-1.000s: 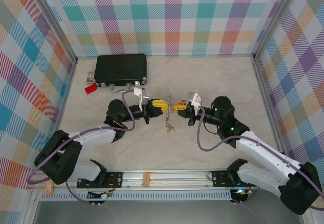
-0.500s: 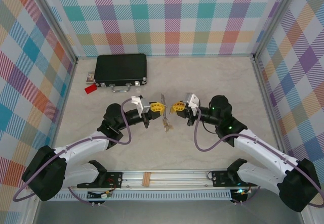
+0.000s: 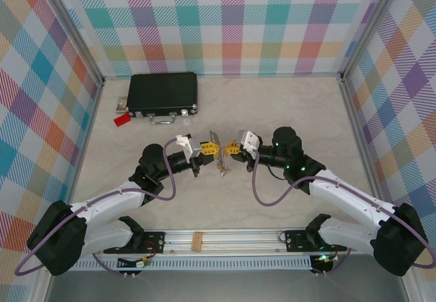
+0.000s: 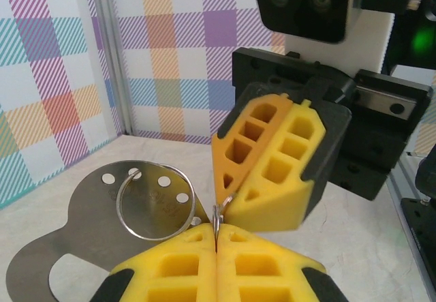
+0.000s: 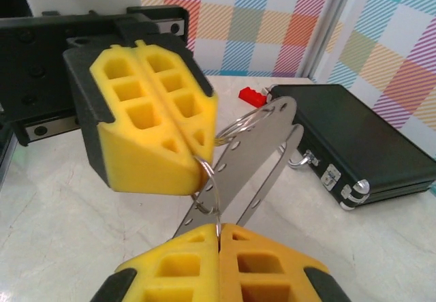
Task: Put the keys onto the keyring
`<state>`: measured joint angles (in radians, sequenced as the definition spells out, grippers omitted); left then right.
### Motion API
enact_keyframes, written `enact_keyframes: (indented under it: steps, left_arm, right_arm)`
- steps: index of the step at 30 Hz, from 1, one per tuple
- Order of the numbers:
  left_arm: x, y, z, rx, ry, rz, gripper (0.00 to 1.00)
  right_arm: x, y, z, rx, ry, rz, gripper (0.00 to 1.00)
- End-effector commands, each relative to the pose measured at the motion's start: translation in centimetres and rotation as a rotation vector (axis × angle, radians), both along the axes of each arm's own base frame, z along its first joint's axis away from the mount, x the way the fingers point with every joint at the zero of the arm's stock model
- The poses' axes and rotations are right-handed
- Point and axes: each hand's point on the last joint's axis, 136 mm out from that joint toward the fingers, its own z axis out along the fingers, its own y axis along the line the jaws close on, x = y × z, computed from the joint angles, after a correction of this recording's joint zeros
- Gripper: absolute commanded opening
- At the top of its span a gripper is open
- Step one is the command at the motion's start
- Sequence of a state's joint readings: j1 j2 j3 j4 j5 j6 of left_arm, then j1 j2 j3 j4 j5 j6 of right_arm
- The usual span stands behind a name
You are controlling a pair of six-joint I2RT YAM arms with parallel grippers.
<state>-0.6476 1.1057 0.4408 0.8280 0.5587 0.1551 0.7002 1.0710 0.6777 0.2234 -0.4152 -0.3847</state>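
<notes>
The keyring (image 5: 212, 183), a thin silver loop, stretches between both grippers above the table's middle. My left gripper (image 3: 212, 149) is shut on one side of it, its yellow tips (image 4: 216, 237) pinching the wire edge-on. My right gripper (image 3: 229, 149) is shut on the opposite side (image 5: 219, 228), almost tip to tip with the left. A flat perforated steel plate (image 5: 255, 145) hangs off the loop, with a second ring (image 4: 154, 202) lying against it. A small cluster of keys (image 3: 222, 169) dangles below the grippers, too small to tell apart.
A black case (image 3: 163, 93) with a silver handle lies at the back left, with a small red tag (image 3: 122, 119) beside its near left corner. Plaid walls enclose the table on three sides, and a rail (image 3: 204, 239) runs along the near edge.
Both grippers have shifted slightly left, carrying the ring, plate and keys along. Both have stayed shut.
</notes>
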Motion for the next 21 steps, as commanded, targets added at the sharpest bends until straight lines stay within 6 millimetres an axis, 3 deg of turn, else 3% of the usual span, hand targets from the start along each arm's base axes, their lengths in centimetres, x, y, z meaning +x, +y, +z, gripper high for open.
enact_keyframes:
  steps: [1, 21]
  left_arm:
    - [-0.5, 0.0, 1.2, -0.018, -0.059, -0.005, 0.00]
    - [-0.5, -0.1, 1.0, -0.011, -0.053, -0.010, 0.00]
  right_arm:
    - [0.0, 0.2, 1.3, 0.002, -0.054, 0.011, 0.00]
    - [-0.6, 0.2, 2.2, 0.031, -0.059, 0.028, 0.00]
